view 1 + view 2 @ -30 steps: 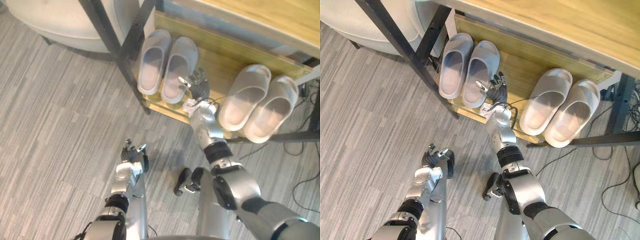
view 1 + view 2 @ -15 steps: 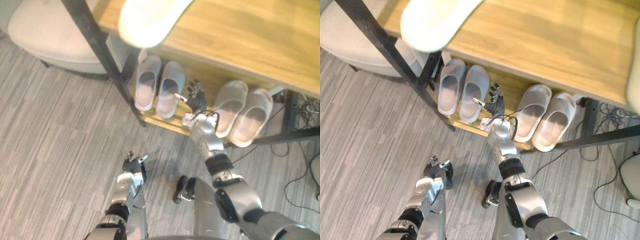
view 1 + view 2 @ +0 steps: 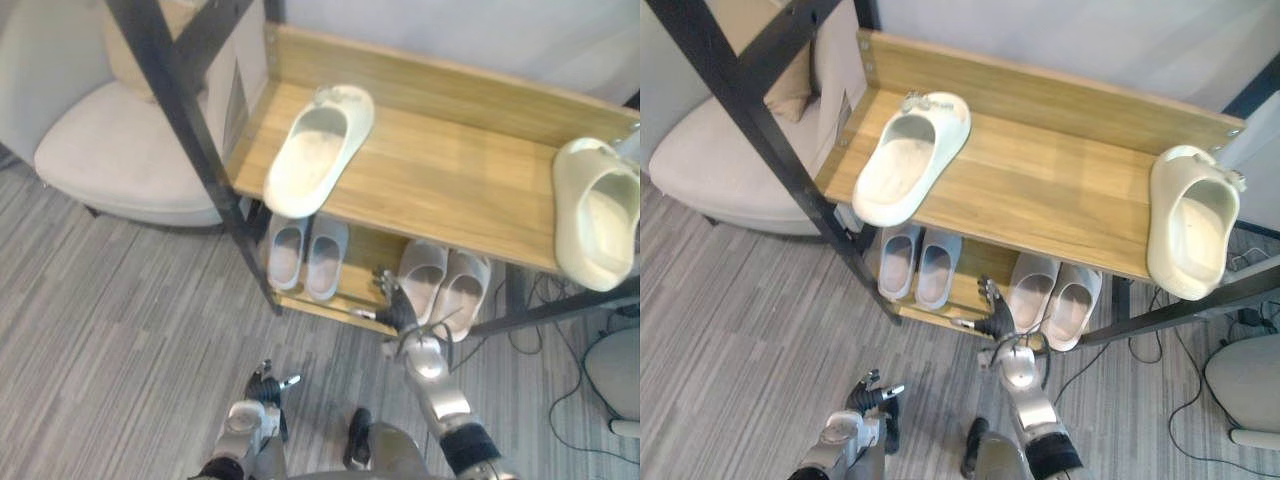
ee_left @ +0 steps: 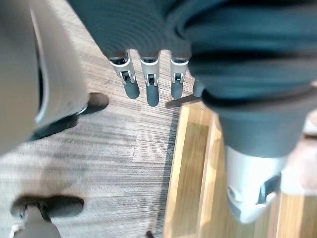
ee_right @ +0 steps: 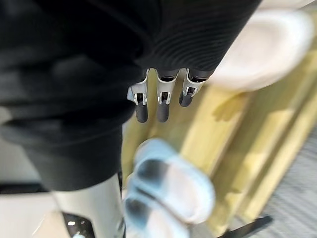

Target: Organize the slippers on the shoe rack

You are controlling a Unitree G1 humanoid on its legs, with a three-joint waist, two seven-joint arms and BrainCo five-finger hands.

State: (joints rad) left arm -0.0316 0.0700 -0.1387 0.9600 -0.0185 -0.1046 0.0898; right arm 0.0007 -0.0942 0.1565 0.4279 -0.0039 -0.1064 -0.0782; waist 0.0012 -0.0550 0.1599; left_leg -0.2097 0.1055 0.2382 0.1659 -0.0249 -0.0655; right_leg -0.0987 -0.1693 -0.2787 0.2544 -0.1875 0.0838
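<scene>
2 cream slippers (image 3: 318, 150) (image 3: 598, 215) are lying atop the shoe rack (image 3: 450, 190). Right hand (image 3: 398, 310) is hovering released between 2 lower pairs (image 3: 305, 255) (image 3: 443, 285); left hand (image 3: 265, 385) is hanging released.

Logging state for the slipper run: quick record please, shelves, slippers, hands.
top shelf: left cream slipper and right cream slipper, at opposite ends
lower shelf: grey pair left, pale pair right
right hand: open, empty, by lower shelf between the pairs
left hand: open, empty, over floor
</scene>
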